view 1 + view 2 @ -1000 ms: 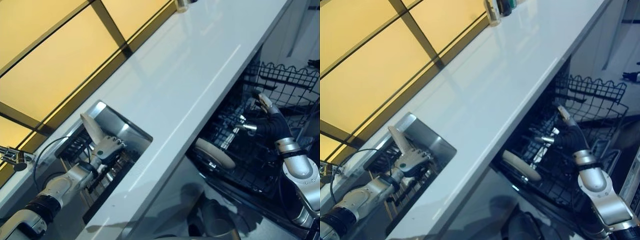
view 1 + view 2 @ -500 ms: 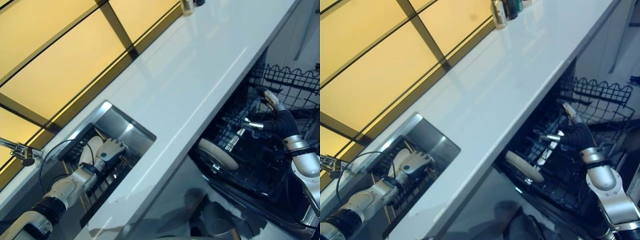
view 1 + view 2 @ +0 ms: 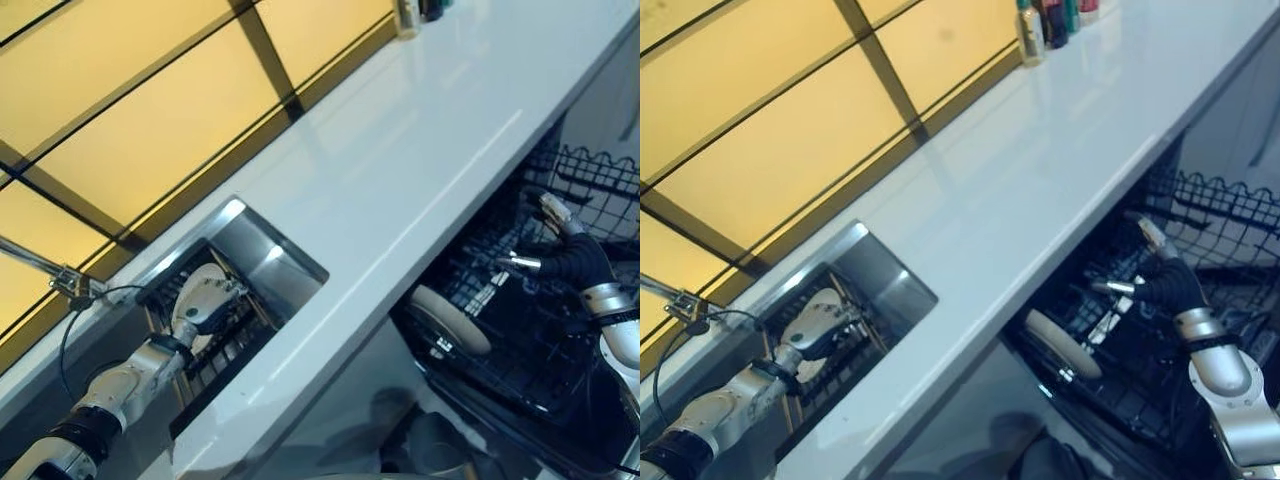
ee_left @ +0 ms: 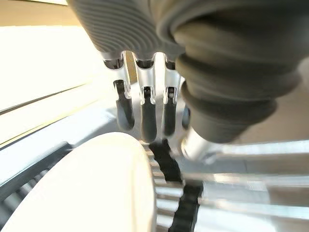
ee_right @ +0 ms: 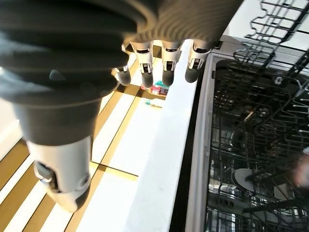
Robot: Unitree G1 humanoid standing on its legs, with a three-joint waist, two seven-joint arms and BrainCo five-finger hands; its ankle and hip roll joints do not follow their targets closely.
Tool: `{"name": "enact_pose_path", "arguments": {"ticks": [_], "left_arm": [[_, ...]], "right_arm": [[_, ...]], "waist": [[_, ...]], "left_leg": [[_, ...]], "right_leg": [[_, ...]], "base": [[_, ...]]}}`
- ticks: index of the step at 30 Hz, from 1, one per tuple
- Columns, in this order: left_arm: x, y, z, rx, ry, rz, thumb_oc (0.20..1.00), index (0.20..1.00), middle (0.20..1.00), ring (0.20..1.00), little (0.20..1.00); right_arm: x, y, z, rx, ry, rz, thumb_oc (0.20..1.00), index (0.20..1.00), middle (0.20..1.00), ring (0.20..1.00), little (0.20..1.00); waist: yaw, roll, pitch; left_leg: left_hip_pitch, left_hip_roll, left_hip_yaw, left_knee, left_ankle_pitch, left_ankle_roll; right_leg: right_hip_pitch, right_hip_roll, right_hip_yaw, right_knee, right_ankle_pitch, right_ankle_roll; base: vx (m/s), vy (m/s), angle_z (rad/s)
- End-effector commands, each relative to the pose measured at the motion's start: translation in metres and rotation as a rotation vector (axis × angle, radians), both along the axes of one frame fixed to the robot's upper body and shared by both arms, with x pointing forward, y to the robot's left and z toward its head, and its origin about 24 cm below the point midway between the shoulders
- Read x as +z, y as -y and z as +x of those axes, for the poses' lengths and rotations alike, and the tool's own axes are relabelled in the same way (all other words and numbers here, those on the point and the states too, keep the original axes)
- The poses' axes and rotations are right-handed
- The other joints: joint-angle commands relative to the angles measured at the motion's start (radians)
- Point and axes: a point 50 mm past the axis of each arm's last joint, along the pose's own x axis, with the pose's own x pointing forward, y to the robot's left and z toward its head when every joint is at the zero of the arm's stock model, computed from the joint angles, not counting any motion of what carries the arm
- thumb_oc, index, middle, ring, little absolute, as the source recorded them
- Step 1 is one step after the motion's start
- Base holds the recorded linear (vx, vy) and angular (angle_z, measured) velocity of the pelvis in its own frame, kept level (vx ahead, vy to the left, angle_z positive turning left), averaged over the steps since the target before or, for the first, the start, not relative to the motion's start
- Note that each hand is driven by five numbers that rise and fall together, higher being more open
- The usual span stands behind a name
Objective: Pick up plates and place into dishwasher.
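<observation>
Left arm enters from the lower left of the frame, forearm angled upward; left hand (image 3: 205,300) with fingers (image 4: 147,118) curled down. Right arm rises from the lower right, wrist bent; right hand (image 3: 556,246) raised with fingers (image 5: 167,63) straight and relaxed, thumb apart, holding nothing.

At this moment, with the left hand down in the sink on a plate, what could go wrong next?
1. The left hand meets the cream plate in the sink rack with fingers barely over its rim; a lift on so shallow a hold could drop it.
2. The steel sink wall stands close beside the hand, so the plate might knock it coming out.
3. The right hand hangs open over the dishwasher's lower rack, near a plate already loaded, crowding the placement.
</observation>
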Motion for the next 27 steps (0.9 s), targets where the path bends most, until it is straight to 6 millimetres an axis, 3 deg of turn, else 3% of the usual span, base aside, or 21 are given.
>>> {"name": "enact_pose_path", "arguments": {"ticks": [1, 10, 20, 27], "left_arm": [[0.027, -0.02, -0.003, 0.107, 0.072, -0.257, 1.0, 1.0, 1.0, 1.0, 1.0], [0.046, -0.013, -0.031, 0.11, 0.018, -0.558, 1.0, 1.0, 1.0, 1.0, 1.0], [0.019, -0.017, -0.048, 0.261, -0.124, -0.735, 1.0, 1.0, 1.0, 1.0, 1.0], [0.008, -0.016, -0.053, 0.29, -0.142, -0.65, 1.0, 1.0, 1.0, 1.0, 1.0]], "right_arm": [[0.016, -0.006, -0.015, 0.057, 0.103, 0.03, 1.0, 1.0, 1.0, 1.0, 1.0], [0.006, -0.002, -0.038, 0.035, 0.071, 0.089, 1.0, 1.0, 1.0, 1.0, 1.0], [-0.005, -0.005, -0.044, 0.012, 0.035, 0.127, 1.0, 1.0, 1.0, 1.0, 1.0], [-0.013, -0.006, -0.045, 0.001, 0.005, 0.128, 1.0, 1.0, 1.0, 1.0, 1.0]], "waist": [[0.046, -0.089, -0.117], [0.097, -0.135, -0.131], [0.13, -0.163, -0.119], [0.138, -0.176, -0.105]], "left_leg": [[-0.098, -0.071, -0.015, 0.054, -0.015, 0.016], [-0.087, -0.053, -0.049, 0.056, -0.012, 0.016], [-0.086, -0.041, -0.068, 0.071, -0.005, 0.011], [-0.087, -0.038, -0.065, 0.089, -0.001, 0.007]], "right_leg": [[0.142, -0.043, -0.028, -0.312, 0.119, 0.115], [0.168, -0.03, -0.043, -0.324, 0.124, 0.111], [0.177, -0.022, -0.051, -0.319, 0.13, 0.115], [0.181, -0.021, -0.053, -0.31, 0.137, 0.122]], "base": [[0.02, -0.065, 0.1], [0.03, -0.078, 0.08], [0.03, -0.048, 0.05], [0.06, -0.017, 0.03]]}}
